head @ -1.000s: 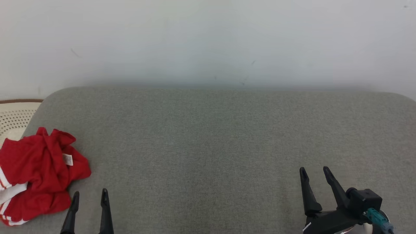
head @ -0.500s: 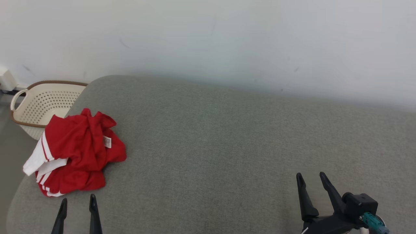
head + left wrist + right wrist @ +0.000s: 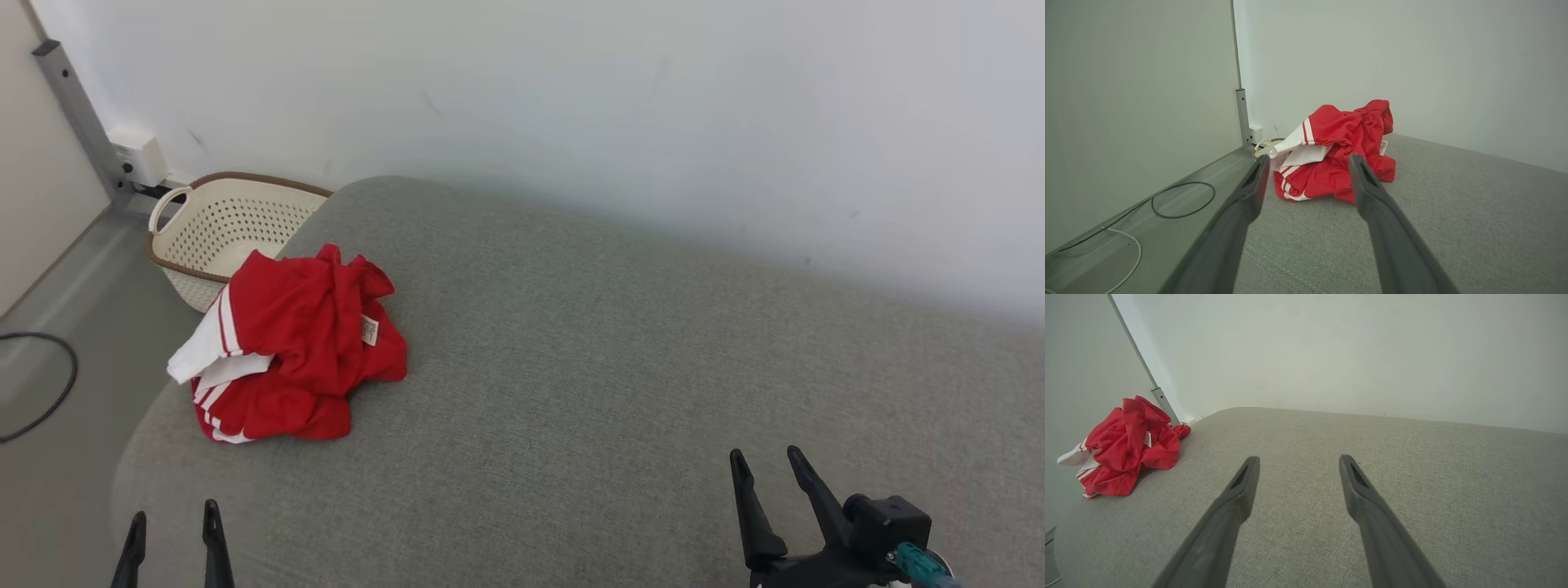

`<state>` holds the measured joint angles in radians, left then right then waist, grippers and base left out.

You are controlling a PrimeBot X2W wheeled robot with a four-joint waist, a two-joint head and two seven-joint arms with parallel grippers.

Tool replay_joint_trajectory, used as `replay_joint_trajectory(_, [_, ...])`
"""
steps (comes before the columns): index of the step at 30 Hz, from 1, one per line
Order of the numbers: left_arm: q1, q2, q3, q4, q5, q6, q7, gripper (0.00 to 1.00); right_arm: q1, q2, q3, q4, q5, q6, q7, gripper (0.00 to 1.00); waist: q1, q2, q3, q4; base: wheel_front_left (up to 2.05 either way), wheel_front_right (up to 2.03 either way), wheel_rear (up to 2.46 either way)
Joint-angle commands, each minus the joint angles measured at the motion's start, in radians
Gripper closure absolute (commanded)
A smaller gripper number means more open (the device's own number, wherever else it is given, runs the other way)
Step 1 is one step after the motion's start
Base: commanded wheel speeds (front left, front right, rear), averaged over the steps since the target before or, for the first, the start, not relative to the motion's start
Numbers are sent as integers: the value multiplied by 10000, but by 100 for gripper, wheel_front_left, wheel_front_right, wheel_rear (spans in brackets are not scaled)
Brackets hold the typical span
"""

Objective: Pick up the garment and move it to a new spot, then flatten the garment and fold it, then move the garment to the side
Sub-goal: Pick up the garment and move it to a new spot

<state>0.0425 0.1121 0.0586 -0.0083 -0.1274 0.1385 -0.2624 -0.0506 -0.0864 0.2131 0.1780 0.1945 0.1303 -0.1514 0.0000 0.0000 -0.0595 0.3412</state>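
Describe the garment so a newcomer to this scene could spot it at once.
A wide grey cushion runs along a pale wall. At its left end, beside a cream perforated basket, lies the garment: a crumpled heap, the one red thing, with white stripes and a small label.

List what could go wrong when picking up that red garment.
1. The garment sits crumpled at the left edge of the grey cushion, its white part right at the brink. A nudge from the open left gripper might tip it off toward the basket.
2. It is bunched in layers, so a pinch may catch only one fold and lift it tangled.
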Motion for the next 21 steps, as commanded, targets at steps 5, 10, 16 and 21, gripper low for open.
replay_joint_trajectory(5, [260,79,20,-10,-46,65,-39,0,79,38,57,83,78,7,-55,0,0,0,-149,507,0,0,0])
replay_joint_trajectory(10, [261,113,38,-29,-74,130,-20,0,14,43,114,158,103,8,-59,0,0,0,-183,559,0,0,0])
replay_joint_trajectory(16, [199,123,101,-12,-183,190,-23,0,-83,-29,214,196,125,8,-48,0,0,0,-147,380,0,0,0])
replay_joint_trajectory(21, [-394,174,-39,-55,-360,-28,43,0,-168,-93,249,171,111,8,6,0,0,0,-2,120,0,0,0])
